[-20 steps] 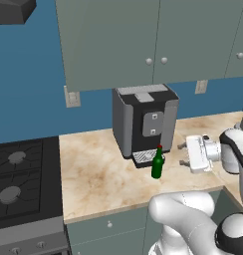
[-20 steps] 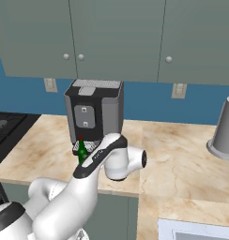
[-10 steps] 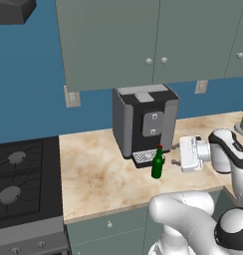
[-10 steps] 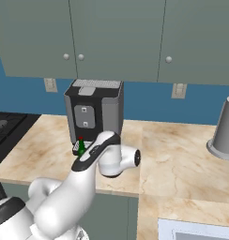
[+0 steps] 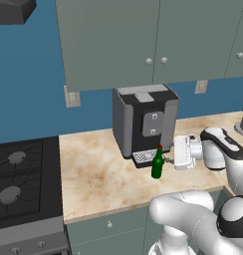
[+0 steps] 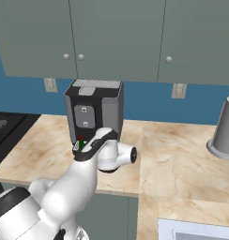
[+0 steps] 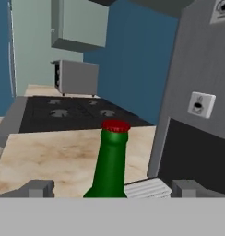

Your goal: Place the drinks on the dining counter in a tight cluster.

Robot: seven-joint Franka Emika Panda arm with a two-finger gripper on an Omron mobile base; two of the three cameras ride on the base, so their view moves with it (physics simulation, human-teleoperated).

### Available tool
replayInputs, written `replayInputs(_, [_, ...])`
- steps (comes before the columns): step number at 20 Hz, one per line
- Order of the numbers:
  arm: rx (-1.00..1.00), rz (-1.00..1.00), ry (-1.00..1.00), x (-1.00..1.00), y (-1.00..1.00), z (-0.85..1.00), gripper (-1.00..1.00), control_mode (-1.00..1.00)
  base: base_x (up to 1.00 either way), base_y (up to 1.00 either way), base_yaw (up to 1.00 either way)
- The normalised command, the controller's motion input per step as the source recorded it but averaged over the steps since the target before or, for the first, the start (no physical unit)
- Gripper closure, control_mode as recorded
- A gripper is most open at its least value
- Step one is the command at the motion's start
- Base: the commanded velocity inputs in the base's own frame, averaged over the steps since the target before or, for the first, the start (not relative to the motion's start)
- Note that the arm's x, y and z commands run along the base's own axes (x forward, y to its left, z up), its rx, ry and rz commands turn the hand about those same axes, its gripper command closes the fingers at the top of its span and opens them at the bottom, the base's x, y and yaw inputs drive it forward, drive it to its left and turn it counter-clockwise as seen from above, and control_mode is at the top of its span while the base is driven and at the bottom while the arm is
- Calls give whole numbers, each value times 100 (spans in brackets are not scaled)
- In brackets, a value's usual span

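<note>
A slim dark green bottle [image 5: 157,163] with a red cap stands upright on the marble kitchen counter [image 5: 98,179], just in front of the coffee machine's drip tray. My gripper [image 5: 169,155] lies level at its right, fingers pointing at it, open. In the hand view the bottle [image 7: 109,163] rises close between the two fingertips [image 7: 40,188] of the open gripper [image 7: 113,189], which touch nothing. In the right base view my arm hides most of the bottle [image 6: 80,143]; its cap and neck peek out. The dining counter is out of view.
The grey coffee machine [image 5: 143,122] stands right behind the bottle. A black stove [image 5: 19,184] lies to the left. A grey canister [image 6: 225,129] stands at the far right, a sink edge [image 6: 196,229] lower right. Wall cabinets [image 5: 143,35] hang overhead.
My hand has slid left along the counter towards the green bottle and now reaches it. The bottle has not moved and the jaws have stayed open.
</note>
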Motion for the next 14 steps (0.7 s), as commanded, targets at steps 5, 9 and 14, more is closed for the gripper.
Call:
replayInputs(5, [0,0,0,20,10,-6,-100,-100,0,0,0])
replayInputs(9, [0,0,0,6,15,-8,-100,-100,0,0,0])
replayInputs(14, [0,0,0,4,18,-6,-100,-100,0,0,0])
